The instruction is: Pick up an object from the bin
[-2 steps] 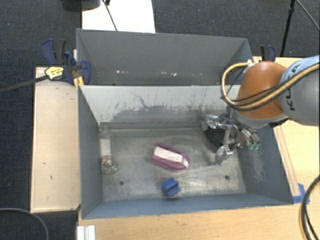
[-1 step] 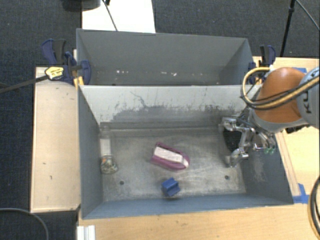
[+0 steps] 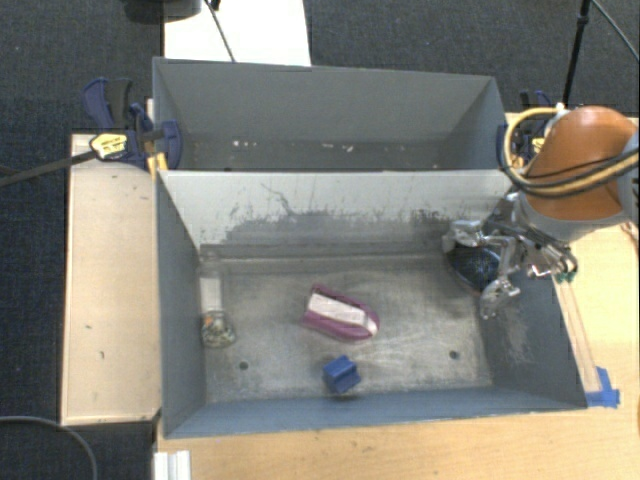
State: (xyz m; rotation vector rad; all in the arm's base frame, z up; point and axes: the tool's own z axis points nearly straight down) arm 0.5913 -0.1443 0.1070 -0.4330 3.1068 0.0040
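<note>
The gripper (image 3: 484, 264) is seen low at the right end of the bin (image 3: 330, 218). It is close to the right wall and not far from the back wall. Whether it is spread wide or pressed together cannot be told, because its silver metal parts are bunched up in one place. A dark blue thing (image 3: 469, 266), shiny and roundish, is seen right against those metal parts, on their left side. Whether it is gripped cannot be told.

Behind the gripper, an orange cover (image 3: 585, 158) is seen on the arm. Yellow and black cables (image 3: 530, 173) are looped across the cover. The arm is stretched in over the right rim of the bin.

The other things are spread on the bin floor, well apart from the gripper. A purple and white lump (image 3: 340, 315) is laid near the middle of the floor, a little tilted. A small blue block (image 3: 341, 374) is set near it, closer to the front wall, and the two are apart. At the left end, a small see-through round thing (image 3: 215, 330) is found beside the left wall. A thin white stick (image 3: 209, 293) is laid just behind it.
</note>
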